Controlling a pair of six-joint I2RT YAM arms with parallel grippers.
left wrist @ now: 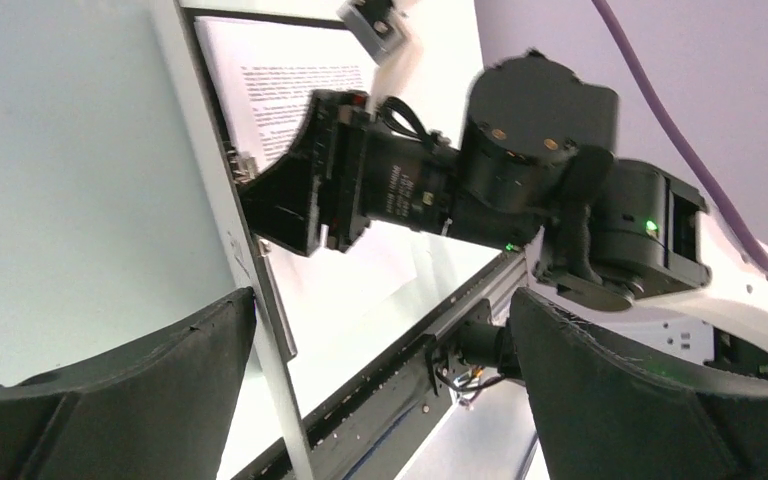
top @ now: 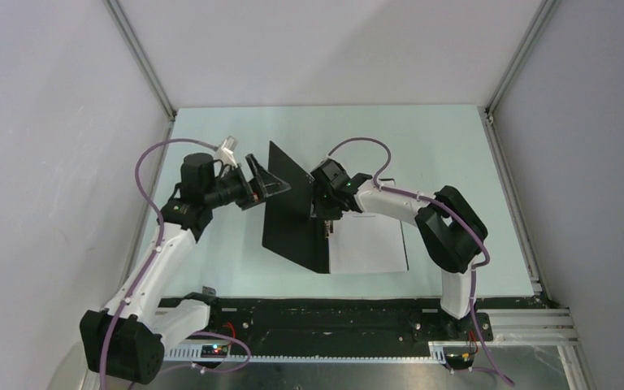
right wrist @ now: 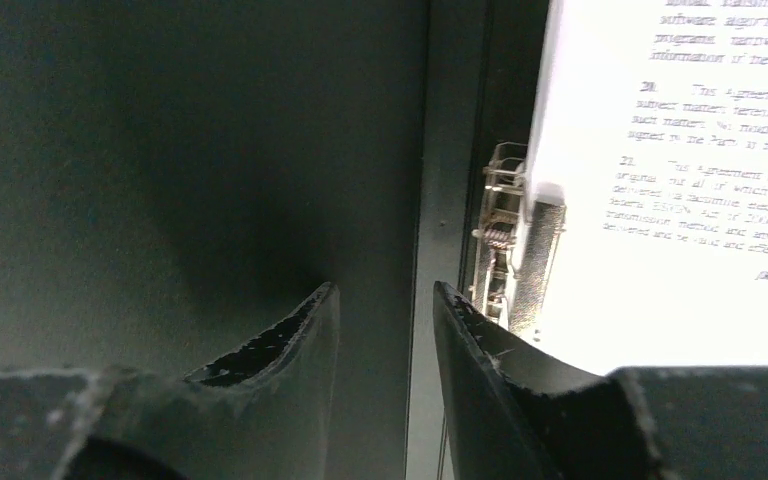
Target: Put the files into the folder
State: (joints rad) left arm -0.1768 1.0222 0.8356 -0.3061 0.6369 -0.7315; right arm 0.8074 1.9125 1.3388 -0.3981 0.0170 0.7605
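The folder [top: 288,195] lies open on the table with its black cover raised steeply, black inside facing right. The files [top: 370,244] lie flat as white sheets on its right half; printed text shows in the right wrist view [right wrist: 680,150] and the left wrist view [left wrist: 290,90]. My left gripper [top: 270,185] is open at the cover's upper left edge; the pale cover edge [left wrist: 210,170] runs between the wide jaws [left wrist: 382,300], close to the left finger. My right gripper [top: 326,223] points down at the spine, jaws narrowly open and empty [right wrist: 385,290], beside the metal clip [right wrist: 505,235].
The pale green table [top: 422,146] is enclosed by white walls at back and sides. A black rail [top: 333,321] with the arm bases runs along the near edge. My right arm's elbow [top: 451,227] stands right of the sheets.
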